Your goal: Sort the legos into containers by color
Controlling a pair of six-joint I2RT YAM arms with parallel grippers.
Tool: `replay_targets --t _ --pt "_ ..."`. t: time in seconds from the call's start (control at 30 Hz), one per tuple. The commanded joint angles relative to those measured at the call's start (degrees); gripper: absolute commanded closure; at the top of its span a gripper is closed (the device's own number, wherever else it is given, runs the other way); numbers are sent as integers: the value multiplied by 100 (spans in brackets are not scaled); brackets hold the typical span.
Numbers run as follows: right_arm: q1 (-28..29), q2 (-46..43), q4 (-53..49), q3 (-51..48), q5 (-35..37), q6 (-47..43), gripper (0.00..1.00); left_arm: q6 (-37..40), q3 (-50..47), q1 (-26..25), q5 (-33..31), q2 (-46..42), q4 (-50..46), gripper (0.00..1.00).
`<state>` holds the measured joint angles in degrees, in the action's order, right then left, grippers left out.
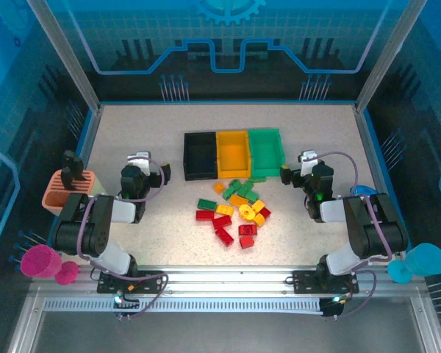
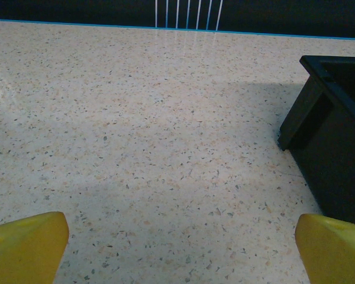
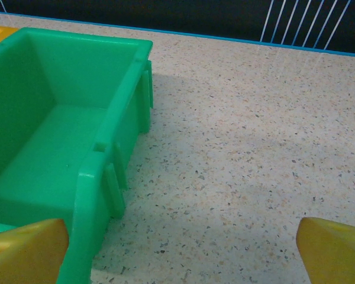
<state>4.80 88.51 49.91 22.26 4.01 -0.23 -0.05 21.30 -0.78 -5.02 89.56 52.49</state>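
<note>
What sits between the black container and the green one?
The yellow container, as the top view shows. It stands in the row between the black container and the green container. The legos lie in front of the row, not within it.

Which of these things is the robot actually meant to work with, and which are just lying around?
Part of the job:
- legos, red, yellow and green, in a loose pile
- black bin
- yellow bin
- green bin

Just lying about:
- orange-topped holder, left edge
- pink cup, near left corner
- blue cup, near right corner
</note>
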Motion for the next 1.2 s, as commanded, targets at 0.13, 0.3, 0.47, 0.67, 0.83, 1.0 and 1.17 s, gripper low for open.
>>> replay_targets --t 0.13,0.3,0.47,0.67,0.83,1.0,1.17 --pt "-68 -53 -8 90 -34 -69 0 18 89 51 140 -77 -28 1" --pt "-73 -60 -9 93 -32 -70 0 21 88 51 139 -79 -28 1" --pt "-68 -53 -8 92 -32 -65 0 19 95 51 136 -79 -37 1" --pt "-75 -54 -8 88 -41 -69 0 14 92 51 141 -79 -30 1" --pt "-76 -53 -10 86 -41 -68 0 5 86 51 147 -79 -28 1" --pt "-108 -45 -57 117 -76 -43 0 -15 92 36 -110 -78 -38 1" --pt "275 -1011 -891 185 1106 -118 0 252 394 -739 -2208 -778 -884 1"
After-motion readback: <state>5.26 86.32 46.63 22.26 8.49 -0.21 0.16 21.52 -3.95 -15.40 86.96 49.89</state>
